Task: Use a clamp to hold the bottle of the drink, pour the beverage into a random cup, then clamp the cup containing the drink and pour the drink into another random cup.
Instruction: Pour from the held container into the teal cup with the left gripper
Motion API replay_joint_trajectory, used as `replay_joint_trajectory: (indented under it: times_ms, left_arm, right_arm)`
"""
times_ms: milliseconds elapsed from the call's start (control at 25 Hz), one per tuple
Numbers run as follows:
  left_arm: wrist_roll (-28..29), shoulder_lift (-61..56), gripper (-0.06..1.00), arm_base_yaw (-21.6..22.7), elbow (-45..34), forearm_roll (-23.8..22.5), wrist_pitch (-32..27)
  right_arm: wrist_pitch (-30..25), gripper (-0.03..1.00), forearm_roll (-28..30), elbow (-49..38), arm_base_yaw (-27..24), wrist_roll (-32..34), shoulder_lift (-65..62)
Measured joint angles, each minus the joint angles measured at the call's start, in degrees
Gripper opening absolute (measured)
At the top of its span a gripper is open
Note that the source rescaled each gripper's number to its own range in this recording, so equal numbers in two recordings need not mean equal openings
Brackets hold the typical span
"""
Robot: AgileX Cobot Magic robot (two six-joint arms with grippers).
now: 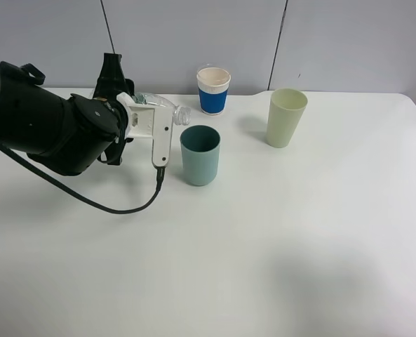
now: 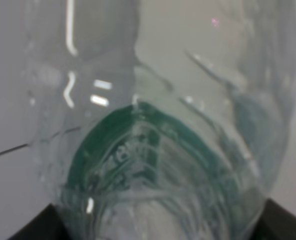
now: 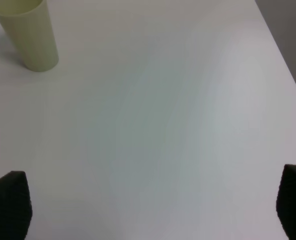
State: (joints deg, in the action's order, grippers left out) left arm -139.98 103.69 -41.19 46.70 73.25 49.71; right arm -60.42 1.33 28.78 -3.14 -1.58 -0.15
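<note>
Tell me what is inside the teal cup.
Only the dark inner wall of the teal cup shows; its bottom is hidden, so any drink cannot be confirmed.

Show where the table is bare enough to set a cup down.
Free: the near half of the table, in front of the teal cup and pale green cup; also right of the pale green cup to the edge. Crowded: back left, where the left arm holds the bottle beside the teal cup, blue-sleeved cup just behind.
</note>
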Motion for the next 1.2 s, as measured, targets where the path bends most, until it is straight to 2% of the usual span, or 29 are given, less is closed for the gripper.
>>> replay_joint_trajectory:
  times_ms: [600, 1200]
  left_arm:
    - [-0.4, 0.0, 0.0, 0.0, 0.0, -6.4, 1.4]
    - [-0.4, 0.0, 0.0, 0.0, 0.0, -9.4, 3.4]
  right_arm:
    - [0.0, 0.95, 0.0, 0.0, 0.0, 0.0, 0.0]
    - [0.0, 0.95, 0.0, 0.0, 0.0, 0.0, 0.0]
